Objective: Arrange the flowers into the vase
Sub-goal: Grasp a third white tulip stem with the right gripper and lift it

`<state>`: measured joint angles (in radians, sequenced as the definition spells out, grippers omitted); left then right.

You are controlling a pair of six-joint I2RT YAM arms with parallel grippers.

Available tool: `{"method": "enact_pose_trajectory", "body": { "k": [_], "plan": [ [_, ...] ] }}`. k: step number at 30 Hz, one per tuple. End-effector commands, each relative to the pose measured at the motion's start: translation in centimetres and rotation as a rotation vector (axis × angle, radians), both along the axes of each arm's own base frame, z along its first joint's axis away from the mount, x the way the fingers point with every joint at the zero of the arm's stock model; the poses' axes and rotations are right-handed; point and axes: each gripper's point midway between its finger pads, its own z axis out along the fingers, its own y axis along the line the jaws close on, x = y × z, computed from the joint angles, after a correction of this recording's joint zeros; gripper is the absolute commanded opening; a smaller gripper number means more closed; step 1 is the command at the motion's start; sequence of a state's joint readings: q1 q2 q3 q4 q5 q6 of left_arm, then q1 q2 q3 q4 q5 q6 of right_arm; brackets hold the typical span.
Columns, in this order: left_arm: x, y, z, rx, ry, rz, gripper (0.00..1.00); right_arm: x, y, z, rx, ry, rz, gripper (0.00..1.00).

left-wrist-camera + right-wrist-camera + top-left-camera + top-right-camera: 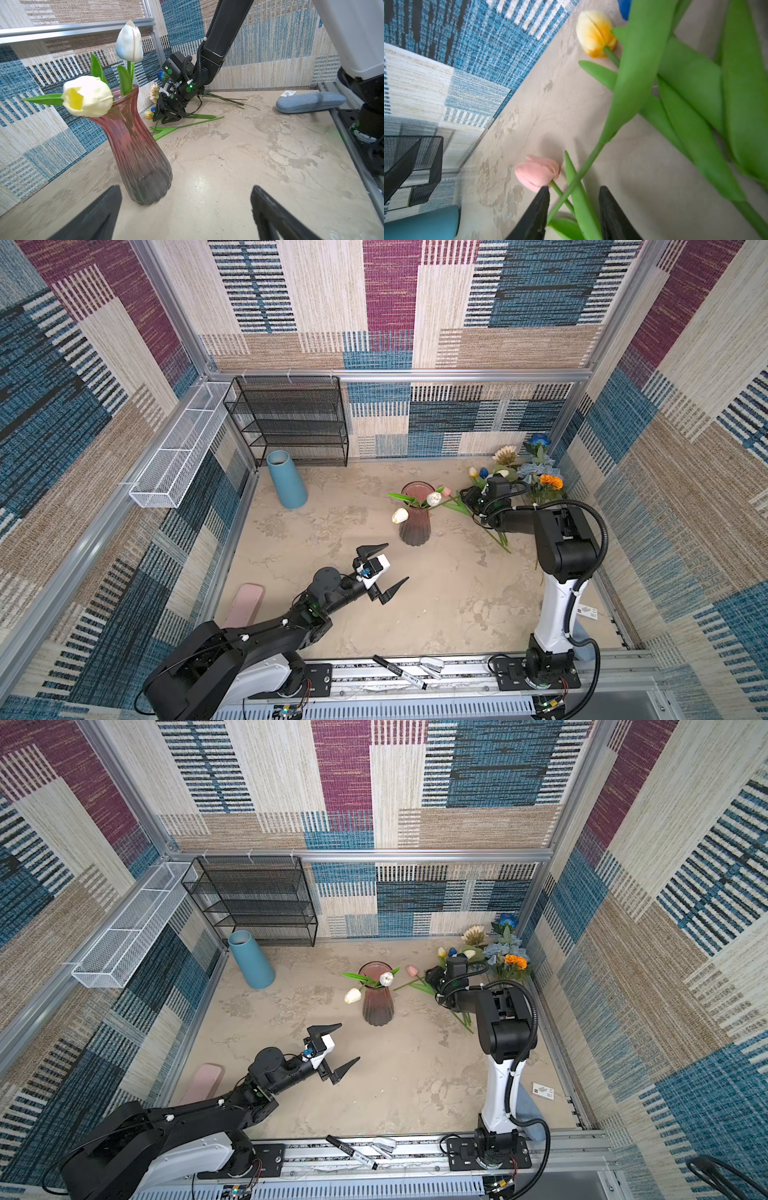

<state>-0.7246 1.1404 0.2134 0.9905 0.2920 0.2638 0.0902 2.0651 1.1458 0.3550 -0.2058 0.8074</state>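
Pink tulip (537, 172) lies flat, bloom pointing toward the vase (414, 526).

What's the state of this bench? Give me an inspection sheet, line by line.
Surface: beige mottled tabletop, no spills seen.
Job's things: pink glass vase upright, holding two white tulips; pink tulip, yellow tulip and remaining flowers lie near the far right corner.
Clutter: blue vase, pink case, blue case, marker.
Grippers: left gripper open, empty; right gripper jaws apart astride the pink tulip's stem.
Cables: black hose on the right arm.
Surroundings: black mesh shelf, white wire basket, patterned walls.
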Motion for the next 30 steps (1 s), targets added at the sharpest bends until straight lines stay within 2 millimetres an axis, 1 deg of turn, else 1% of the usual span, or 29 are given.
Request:
{"method": "enact_pose_trajectory", "body": {
  "k": [1, 5, 7, 14, 17, 21, 22, 24, 25, 28, 30],
  "plan": [
    [0.0, -0.1, 0.4, -0.001, -0.017, -0.004, 1.00, 1.4, -0.1, 0.7, 0.036, -0.044, -0.032, 0.43],
    [0.0, -0.1, 0.4, -0.002, -0.016, -0.002, 1.00, 2.1, -0.2, 0.3, 0.053, -0.045, -0.049, 0.42],
    [0.0, -0.1, 0.3, -0.001, -0.015, -0.002, 1.00, 2.5, -0.3, 0.1, 0.050, -0.043, -0.059, 0.39],
    [0.0, 0.0, 0.6, -0.007, -0.022, 0.001, 1.00, 3.1, -0.4, -0.2, 0.072, -0.058, -0.081, 0.26],
    [-0.1, 0.1, 0.8, -0.009, -0.028, 0.004, 1.00, 3.2, -0.6, 0.4, 0.070, -0.075, -0.092, 0.22],
    [0.4, 0.1, 0.3, 0.017, -0.029, 0.022, 1.00, 3.0, -0.7, 0.6, 0.079, -0.083, -0.102, 0.14],
    [0.4, -0.1, 0.1, 0.023, -0.034, 0.017, 1.00, 3.4, -0.3, 0.9, 0.084, -0.098, -0.087, 0.11],
    [0.5, 0.0, -0.3, 0.046, -0.030, 0.021, 1.00, 4.2, 0.4, 1.8, 0.079, -0.109, -0.061, 0.11],
    [0.6, 0.1, -0.2, 0.051, -0.034, 0.031, 1.00, 4.6, 0.8, 2.6, 0.076, -0.122, -0.051, 0.10],
    [0.1, 0.4, 0.7, 0.029, -0.044, 0.028, 1.00, 4.3, 1.0, 4.7, 0.068, -0.174, -0.079, 0.08],
    [0.0, 0.6, 0.9, 0.033, -0.039, 0.030, 1.00, 4.0, 0.8, 5.7, 0.057, -0.195, -0.105, 0.06]
  ]
}}
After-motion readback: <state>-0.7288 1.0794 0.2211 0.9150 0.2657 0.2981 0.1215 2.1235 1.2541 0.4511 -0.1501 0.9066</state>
